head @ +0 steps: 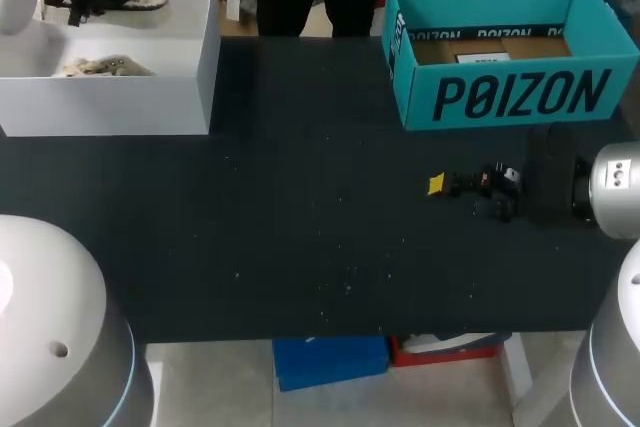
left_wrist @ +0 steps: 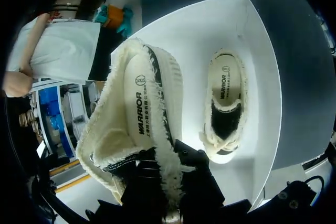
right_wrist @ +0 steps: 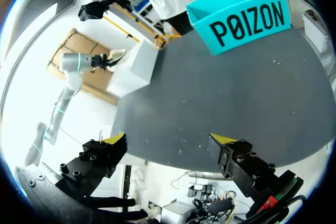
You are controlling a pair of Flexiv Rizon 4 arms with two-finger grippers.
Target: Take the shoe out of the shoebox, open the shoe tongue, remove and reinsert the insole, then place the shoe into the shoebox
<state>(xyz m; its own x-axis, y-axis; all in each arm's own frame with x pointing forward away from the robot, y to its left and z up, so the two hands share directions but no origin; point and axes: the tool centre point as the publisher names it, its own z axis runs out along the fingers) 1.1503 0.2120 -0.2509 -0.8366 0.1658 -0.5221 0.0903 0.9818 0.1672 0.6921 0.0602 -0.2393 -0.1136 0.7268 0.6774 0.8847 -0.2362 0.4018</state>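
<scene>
Above the white shoebox (head: 110,102), left gripper (left_wrist: 169,184) is clamping the shoe (left_wrist: 140,103) by its fleecy collar, so return is looking under way; 2nd shoe (left_wrist: 226,108) is lying inside. Right gripper (right_wrist: 169,140), well apart from the shoebox, is hanging wide open, empty. Tongue & insole are done.

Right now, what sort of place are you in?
Likely a robot lab's shoe-packing bench: a dark table with a white shoebox and a teal shoebox, my left end effector holding a fleece-lined shoe.
</scene>
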